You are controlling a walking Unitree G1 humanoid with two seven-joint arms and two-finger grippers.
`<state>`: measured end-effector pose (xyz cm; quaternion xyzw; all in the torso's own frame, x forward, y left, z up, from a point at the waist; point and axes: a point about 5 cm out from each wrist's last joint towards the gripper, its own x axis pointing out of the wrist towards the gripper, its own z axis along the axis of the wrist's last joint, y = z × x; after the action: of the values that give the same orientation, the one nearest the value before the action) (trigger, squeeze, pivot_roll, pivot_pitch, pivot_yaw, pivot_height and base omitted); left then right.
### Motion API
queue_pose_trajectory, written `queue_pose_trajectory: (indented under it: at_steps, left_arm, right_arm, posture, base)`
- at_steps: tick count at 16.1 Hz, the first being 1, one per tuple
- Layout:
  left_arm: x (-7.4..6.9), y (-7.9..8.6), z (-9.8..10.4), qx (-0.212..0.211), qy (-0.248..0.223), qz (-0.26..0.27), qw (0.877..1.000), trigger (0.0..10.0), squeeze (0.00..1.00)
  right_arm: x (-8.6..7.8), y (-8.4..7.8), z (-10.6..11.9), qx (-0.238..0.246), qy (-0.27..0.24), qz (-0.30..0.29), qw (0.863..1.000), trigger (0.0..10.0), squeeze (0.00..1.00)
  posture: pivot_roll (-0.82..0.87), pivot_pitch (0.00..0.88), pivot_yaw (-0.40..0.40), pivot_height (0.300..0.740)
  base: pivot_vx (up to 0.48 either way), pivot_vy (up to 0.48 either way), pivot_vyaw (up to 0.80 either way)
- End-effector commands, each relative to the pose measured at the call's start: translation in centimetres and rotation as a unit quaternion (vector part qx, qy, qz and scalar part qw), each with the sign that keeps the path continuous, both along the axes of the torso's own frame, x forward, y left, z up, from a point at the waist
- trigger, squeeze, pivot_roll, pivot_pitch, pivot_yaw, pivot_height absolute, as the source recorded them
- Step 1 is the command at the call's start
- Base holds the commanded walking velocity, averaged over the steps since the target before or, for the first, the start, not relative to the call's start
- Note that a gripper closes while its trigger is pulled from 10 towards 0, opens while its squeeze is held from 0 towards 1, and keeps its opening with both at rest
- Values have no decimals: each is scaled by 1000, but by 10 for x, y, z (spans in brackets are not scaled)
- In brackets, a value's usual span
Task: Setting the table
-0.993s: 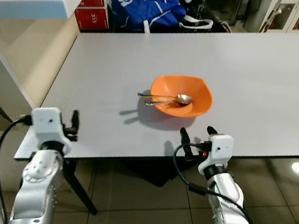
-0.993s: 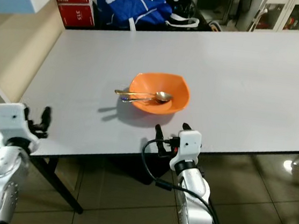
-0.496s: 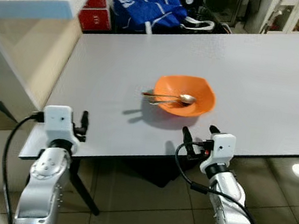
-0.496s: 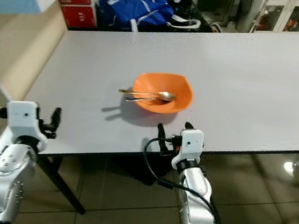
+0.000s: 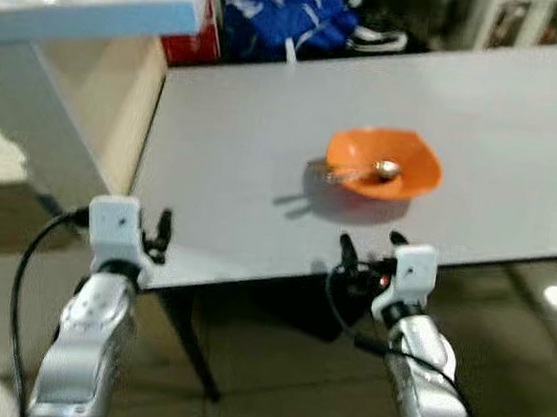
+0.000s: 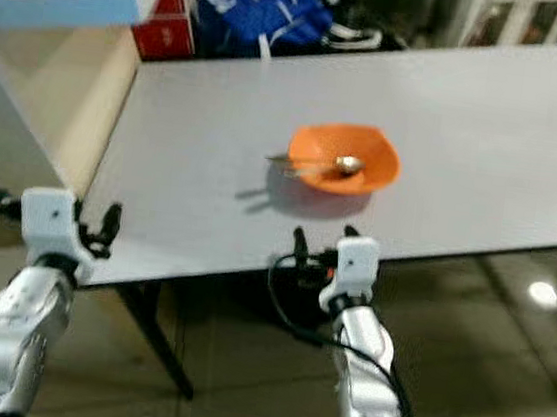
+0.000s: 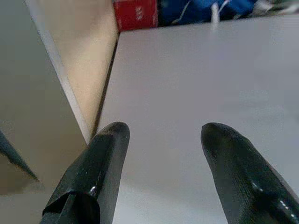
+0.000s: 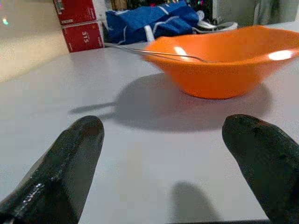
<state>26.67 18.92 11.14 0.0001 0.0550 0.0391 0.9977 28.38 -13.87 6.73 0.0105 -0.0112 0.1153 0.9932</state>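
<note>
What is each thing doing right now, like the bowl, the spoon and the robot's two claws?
orange bowl: upright on the grey table, holding the spoon.
spoon: lying in the bowl, handle sticking out over the rim.
left gripper: open, empty, over the table's near corner.
right gripper: open, empty, at the table's near edge, pointing at the bowl.
blue bag: slumped beyond the table's far edge.

The two head cameras looked forward and down at the grey table (image 5: 264, 157) from beyond its near edge, both seeing the orange bowl (image 6: 345, 158). Each wrist camera looked low along the tabletop; the right one was close to the bowl.
</note>
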Motion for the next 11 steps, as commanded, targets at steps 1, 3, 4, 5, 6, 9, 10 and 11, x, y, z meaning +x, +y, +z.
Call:
queue_pose_trajectory:
  at_steps: [1, 3, 4, 5, 6, 9, 10, 11]
  left_arm:
    - [0, 3, -9, 1, 16, -2, 1000, 10000, 0]
    - [11, -7, -8, 1, 9, -20, 1000, 10000, 0]
    - [15, -10, -10, 3, 8, -25, 1000, 10000, 0]
    - [16, -11, -11, -8, 9, -20, 1000, 10000, 0]
    - [15, -14, -12, -11, 8, -19, 1000, 10000, 0]
    - [16, -21, -16, -19, 9, -21, 1000, 10000, 0]
    - [16, -23, -18, -18, 10, -27, 999, 10000, 0]
    - [16, -24, -20, -16, 11, -30, 999, 10000, 0]
  right_arm:
    - [3, 12, 4, 2, -9, 11, 1000, 10000, 0]
    - [6, 10, 11, -3, -20, 5, 1000, 10000, 0]
    - [7, 7, 14, -11, -25, 6, 1000, 10000, 0]
    - [8, 3, 15, -13, -26, 5, 1000, 10000, 0]
    - [8, 0, 16, -18, -27, 6, 999, 10000, 0]
    - [5, -7, 12, -25, -16, 6, 1000, 10000, 0]
    - [5, -7, 14, -22, -17, 4, 1000, 10000, 0]
    - [5, -7, 15, -21, -17, 2, 1000, 10000, 0]
  posture:
    - [-151, 0, 142, 740]
    - [-195, 0, 148, 740]
    - [-202, 0, 138, 740]
    - [-206, 0, 126, 740]
    - [-206, 0, 116, 740]
    - [-220, 0, 99, 740]
    - [-232, 0, 92, 740]
    - [-234, 0, 92, 740]
  base:
    - [0, 0, 0]
    - [0, 0, 0]
    - [0, 0, 0]
    - [0, 0, 0]
    - [0, 0, 0]
    - [0, 0, 0]
    - [0, 0, 0]
    - [0, 0, 0]
